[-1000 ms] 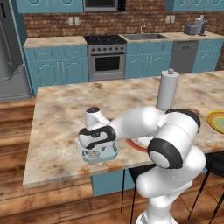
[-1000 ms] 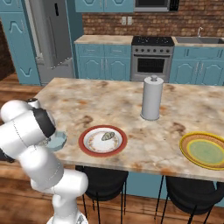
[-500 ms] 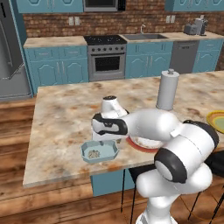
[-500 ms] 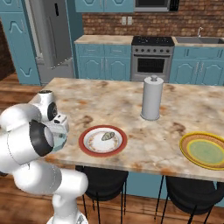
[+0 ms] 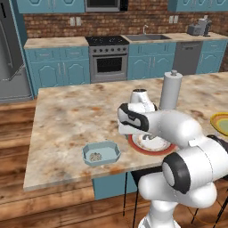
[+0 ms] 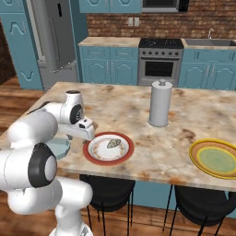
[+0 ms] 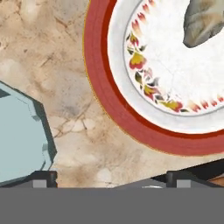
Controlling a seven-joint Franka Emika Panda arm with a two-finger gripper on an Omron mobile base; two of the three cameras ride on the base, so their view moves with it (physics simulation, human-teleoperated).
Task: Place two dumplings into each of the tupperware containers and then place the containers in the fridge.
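Dumplings count as follows: one dumpling [image 7: 204,22] lies on the red-rimmed plate [image 7: 98,94] at the upper right of the hand view, and a small beige heap [image 5: 95,156], number unclear, sits in the one pale blue tupperware container [image 5: 101,153] at lower centre-left of the left base view. The gripper [image 7: 111,181] hangs above the counter [image 5: 67,120] between container and plate, its jaws spread wide with nothing between them. A second ago it was low over the container; it has since risen and swung toward the plate, while one paper towel roll [image 6: 159,103], one yellow plate [image 6: 215,158] and the fridge [image 6: 56,39] at upper left stayed put.
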